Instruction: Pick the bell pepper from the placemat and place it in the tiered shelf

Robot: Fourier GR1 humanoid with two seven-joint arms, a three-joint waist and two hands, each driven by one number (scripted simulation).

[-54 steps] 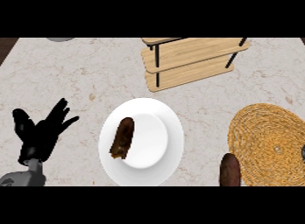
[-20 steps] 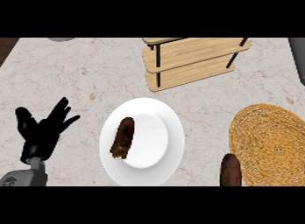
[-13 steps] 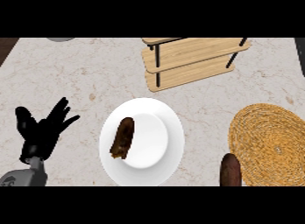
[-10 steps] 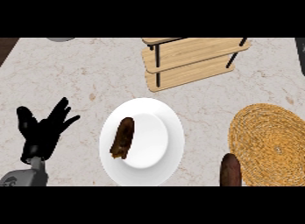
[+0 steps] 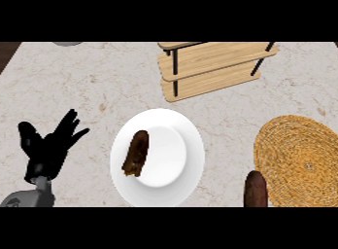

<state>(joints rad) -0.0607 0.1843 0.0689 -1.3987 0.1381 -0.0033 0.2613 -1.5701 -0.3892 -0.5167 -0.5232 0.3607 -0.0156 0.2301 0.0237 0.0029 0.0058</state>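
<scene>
A round woven placemat (image 5: pixel 304 153) lies at the right of the counter with nothing on its visible top. A dark reddish-brown rounded object (image 5: pixel 254 188) stands at the mat's near left rim, cut off by the lower edge; I cannot tell whether it is the bell pepper. The wooden tiered shelf (image 5: pixel 215 68) with black posts stands at the back centre, and its boards are bare. My left hand (image 5: pixel 48 148) rests open at the lower left, fingers up, far from the mat. My right hand does not show.
A white plate (image 5: pixel 176 146) sits in the middle of the counter with a brown oblong piece of food (image 5: pixel 136 153) on it. A grey object (image 5: pixel 68 44) peeks in at the back left edge.
A dark shape that stood over the mat at the right edge in the oldest frame has left the view. The left hand and all objects have stayed put.
</scene>
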